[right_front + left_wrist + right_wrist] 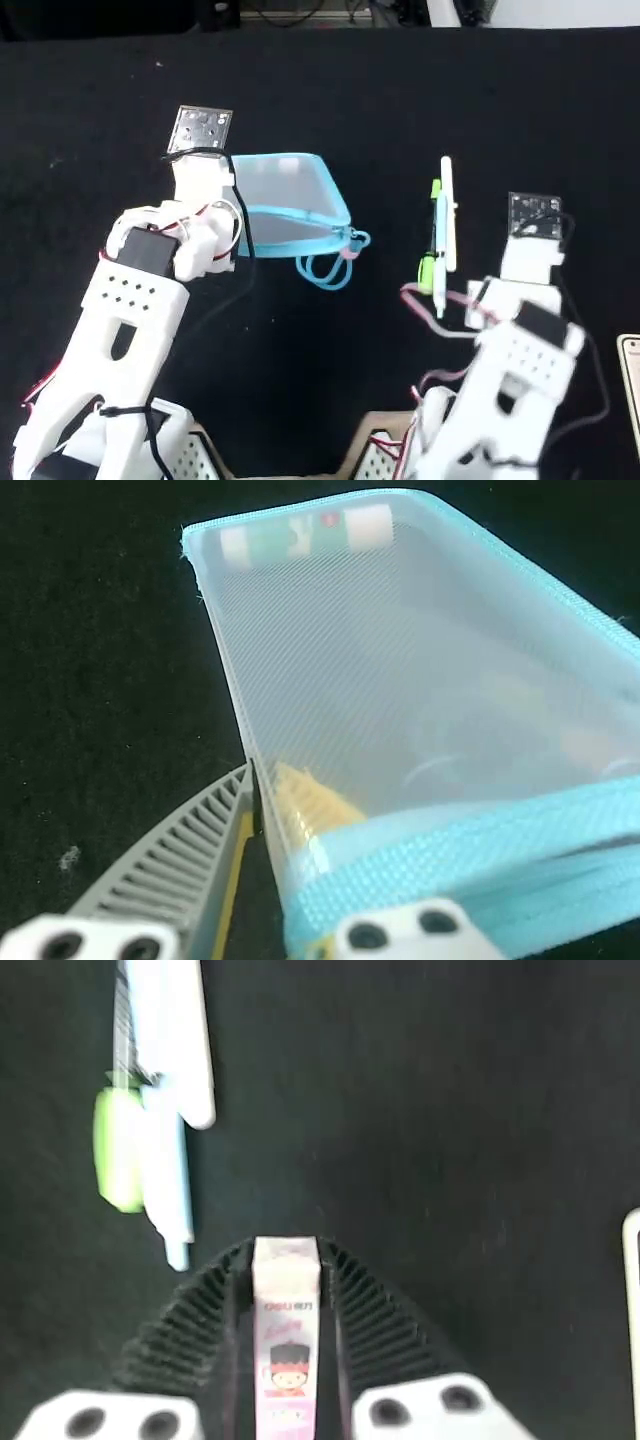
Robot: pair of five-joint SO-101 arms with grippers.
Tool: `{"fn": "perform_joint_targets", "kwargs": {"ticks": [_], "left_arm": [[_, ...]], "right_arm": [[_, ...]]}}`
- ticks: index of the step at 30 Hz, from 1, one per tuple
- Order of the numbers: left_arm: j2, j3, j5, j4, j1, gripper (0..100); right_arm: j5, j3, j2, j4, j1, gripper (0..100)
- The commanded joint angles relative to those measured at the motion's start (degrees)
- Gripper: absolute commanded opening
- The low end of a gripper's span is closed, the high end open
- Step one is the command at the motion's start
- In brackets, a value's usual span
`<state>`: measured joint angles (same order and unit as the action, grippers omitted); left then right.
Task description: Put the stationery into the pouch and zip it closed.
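Observation:
A light-blue mesh pouch (290, 200) lies left of the table's middle, its zip edge and loop toward the arms. My left gripper (265, 780) is shut on the pouch (400, 700) at a corner by the zip strip; one grey finger (190, 860) shows outside the mesh. A few pens (442, 225), white, blue and green, lie in a bundle right of the middle. My right gripper (287, 1250) is shut on a small white and pink eraser (287, 1340), just to the right of the pens (150, 1090). The right arm (530, 270) stands beside them.
A white object (630, 370) lies at the right edge of the black table and shows at the edge of the right wrist view (632, 1260). Open black cloth separates the pouch from the pens.

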<state>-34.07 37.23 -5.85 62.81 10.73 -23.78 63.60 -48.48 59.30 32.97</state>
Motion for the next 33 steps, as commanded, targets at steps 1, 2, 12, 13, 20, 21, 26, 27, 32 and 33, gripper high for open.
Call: {"fn": "perform_joint_targets", "kwargs": {"ticks": [1,2,12,13,20,21,26,27,32,33], "left_arm": [[0.4,1.1,-0.6,-0.1,0.7,3],[0.4,1.1,-0.6,0.0,0.7,3],[0.4,1.1,-0.6,0.0,0.7,3],[0.4,1.1,-0.6,0.0,0.7,3],[0.4,1.1,-0.6,0.0,0.7,3],[0.4,1.1,-0.6,0.0,0.7,3],[0.4,1.1,-0.6,-0.1,0.7,3],[0.4,1.1,-0.6,-0.1,0.7,3],[0.4,1.1,-0.6,0.0,0.7,3],[0.4,1.1,-0.6,0.0,0.7,3]], "right_arm": [[-3.2,-8.1,12.2,-1.5,4.9,1.5],[-3.7,-9.7,15.4,-1.5,6.2,1.5],[-8.7,-21.2,39.3,-1.5,12.3,1.6],[-8.7,-21.9,40.6,-1.5,12.4,1.6],[-8.7,-24.5,45.3,-1.4,12.3,1.6],[-8.7,-24.7,45.3,-0.9,12.3,1.6],[-8.7,-28.8,45.3,5.7,11.9,11.5],[-8.7,-29.9,45.3,6.7,11.9,14.4],[-8.7,-35.1,45.7,9.1,12.2,18.6],[-8.7,-35.6,45.8,9.1,12.2,18.6]]}}
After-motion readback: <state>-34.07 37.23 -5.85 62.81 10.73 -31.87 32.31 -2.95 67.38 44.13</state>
